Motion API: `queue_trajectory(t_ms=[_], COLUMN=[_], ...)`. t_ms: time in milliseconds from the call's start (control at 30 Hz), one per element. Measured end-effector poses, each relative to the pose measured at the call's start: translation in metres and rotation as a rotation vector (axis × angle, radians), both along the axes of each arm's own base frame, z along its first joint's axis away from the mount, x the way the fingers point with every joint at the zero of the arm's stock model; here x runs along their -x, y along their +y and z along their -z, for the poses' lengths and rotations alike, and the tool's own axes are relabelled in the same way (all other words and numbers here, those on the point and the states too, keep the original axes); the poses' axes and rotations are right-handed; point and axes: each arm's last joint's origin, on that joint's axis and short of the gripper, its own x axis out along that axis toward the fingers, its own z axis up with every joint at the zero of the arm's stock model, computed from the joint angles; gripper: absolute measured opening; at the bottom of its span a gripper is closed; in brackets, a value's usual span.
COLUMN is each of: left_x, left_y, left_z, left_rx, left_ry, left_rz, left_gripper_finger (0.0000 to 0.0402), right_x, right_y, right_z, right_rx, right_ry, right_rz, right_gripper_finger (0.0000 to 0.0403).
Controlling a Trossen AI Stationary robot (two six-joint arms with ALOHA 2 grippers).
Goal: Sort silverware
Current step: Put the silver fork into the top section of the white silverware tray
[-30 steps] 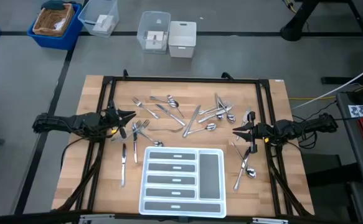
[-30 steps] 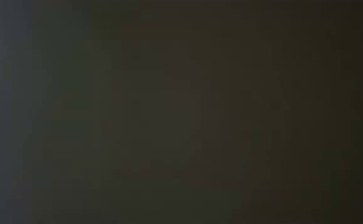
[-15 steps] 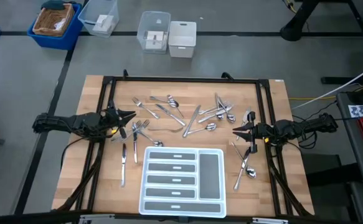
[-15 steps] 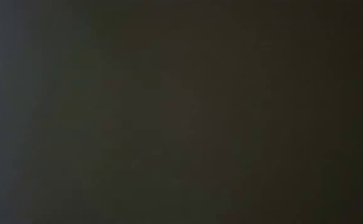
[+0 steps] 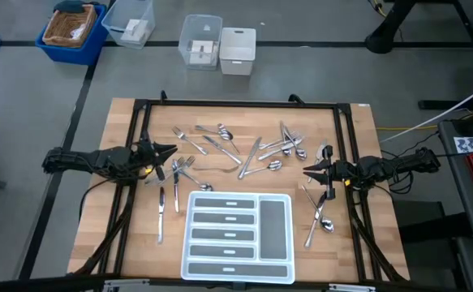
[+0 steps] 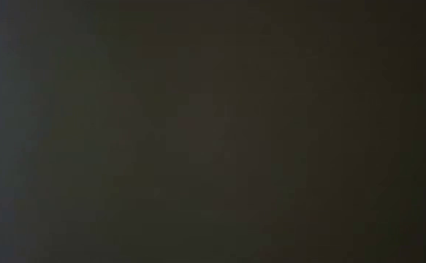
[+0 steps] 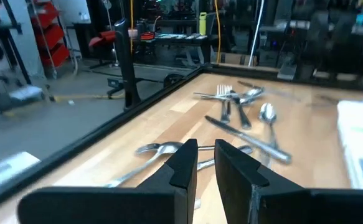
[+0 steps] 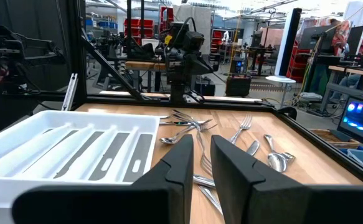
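The silverware [image 5: 244, 148], several forks, spoons and knives, lies loose on the wooden table beyond the white tray [image 5: 238, 237]. A few more pieces lie at the left [image 5: 171, 182] and at the right [image 5: 320, 212]. My left gripper [image 5: 174, 150] hovers level at the table's left side, narrowly open with nothing between its fingers [image 7: 206, 163]. My right gripper [image 5: 305, 169] hovers level at the right side, also narrowly open and holding nothing [image 8: 201, 155]. The low view is dark and shows nothing.
A black rail frame [image 5: 236, 104] runs around the tabletop. Beyond the far edge, on the floor, stand a blue basket [image 5: 72, 31], two clear bins [image 5: 131, 20] [image 5: 201, 40] and a white box [image 5: 238, 50]. Bare wood lies on both sides of the tray.
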Motion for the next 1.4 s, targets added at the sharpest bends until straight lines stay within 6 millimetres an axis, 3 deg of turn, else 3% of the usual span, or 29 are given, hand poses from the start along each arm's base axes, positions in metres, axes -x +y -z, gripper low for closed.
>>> queue_trajectory(t_ms=[200, 500, 667, 933, 1133, 1400], left_x=[-0.001, 0.002, 0.008, 0.018, -0.004, -0.061], left_y=[0.0, 0.0, 0.0, 0.001, -0.002, -0.008], left_z=[-0.009, -0.033, -0.051, -0.079, -0.091, -0.083], left_rx=[0.205, 0.262, 0.198, 0.163, 0.177, 0.149], left_ry=[-0.214, -0.466, -0.432, -0.297, -0.17, 0.102], left_rz=[-0.015, 0.01, 0.034, 0.026, 0.054, 0.055], left_gripper_finger=[0.0046, 0.0046, 0.0046, 0.0046, 0.0046, 0.0047], right_x=[0.0, 0.007, 0.014, 0.017, 0.022, 0.014], right_y=[0.0, -0.005, -0.01, -0.013, -0.016, -0.016], right_z=[-0.002, -0.031, -0.044, -0.051, -0.069, -0.094], right_rx=[-0.011, -0.117, -0.197, -0.28, -0.32, -0.255], right_ry=[-0.023, -0.324, -0.464, -0.497, -0.527, -0.436], right_rz=[0.0, 0.097, 0.204, 0.278, 0.352, 0.446], right_gripper_finger=[0.006, 0.006, 0.006, 0.006, 0.006, 0.006])
